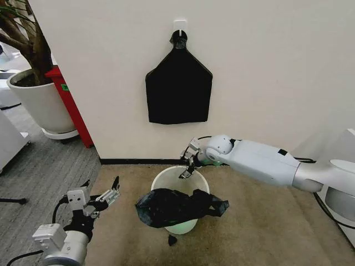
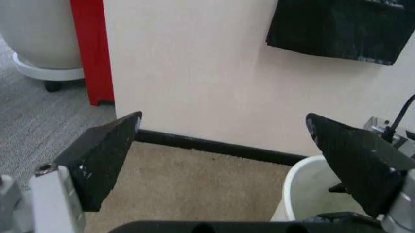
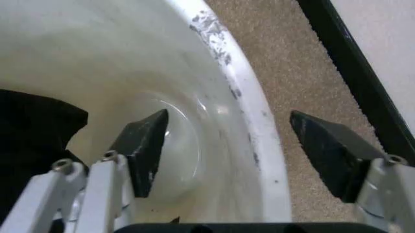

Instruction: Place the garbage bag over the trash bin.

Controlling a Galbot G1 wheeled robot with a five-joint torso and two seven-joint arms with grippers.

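The trash bin (image 1: 168, 178) is a pale round bucket on the tan carpet by the wall. The garbage bag (image 1: 178, 206), black and wrinkly, lies bunched across the bin's near side and hangs over its front. My right gripper (image 1: 187, 165) is open at the far rim. In the right wrist view one finger is inside the bin (image 3: 194, 87) and the other is outside, so the right gripper (image 3: 233, 153) straddles the rim, with the bag (image 3: 32, 141) off to one side. My left gripper (image 1: 101, 187) is open and holds nothing, raised to the left of the bin (image 2: 304, 189).
A flat black bundle (image 1: 178, 91) hangs from a wall hook above the bin. A white plant pot (image 1: 39, 102) with a tree and a red panel (image 1: 72, 105) stand at the left. Grey floor lies left of the carpet. A black baseboard (image 1: 138, 161) runs along the wall.
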